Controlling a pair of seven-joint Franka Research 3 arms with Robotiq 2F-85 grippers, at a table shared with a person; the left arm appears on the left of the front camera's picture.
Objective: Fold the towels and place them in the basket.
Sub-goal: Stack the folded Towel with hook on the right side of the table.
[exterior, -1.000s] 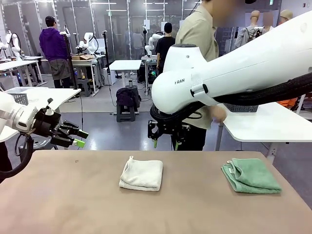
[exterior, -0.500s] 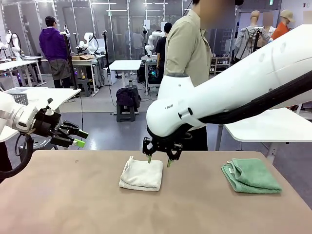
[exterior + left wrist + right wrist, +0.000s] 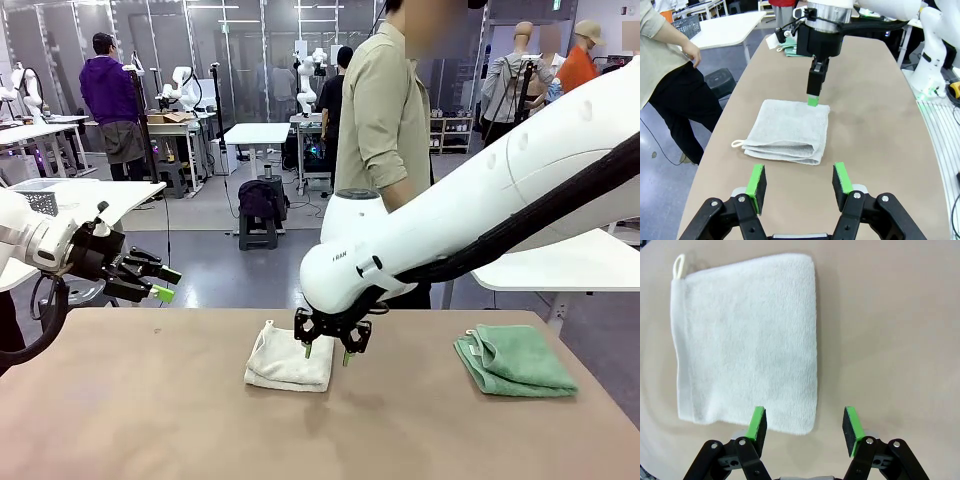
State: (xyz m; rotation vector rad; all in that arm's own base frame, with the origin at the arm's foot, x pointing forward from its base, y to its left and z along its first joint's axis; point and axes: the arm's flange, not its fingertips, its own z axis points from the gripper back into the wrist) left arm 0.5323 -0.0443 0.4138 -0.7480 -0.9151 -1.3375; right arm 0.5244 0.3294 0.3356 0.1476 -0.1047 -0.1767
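A: Where's our right gripper against the cream towel?

B: Over its right edge, fingers wide and empty; one pad over terry, one beyond. Our left gripper, also open, hangs well left.

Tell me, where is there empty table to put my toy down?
Bare table lies between the white towel and the green towel, along the near edge, and left of the white towel. It is crowded at the white towel's right edge, where the right gripper hangs.
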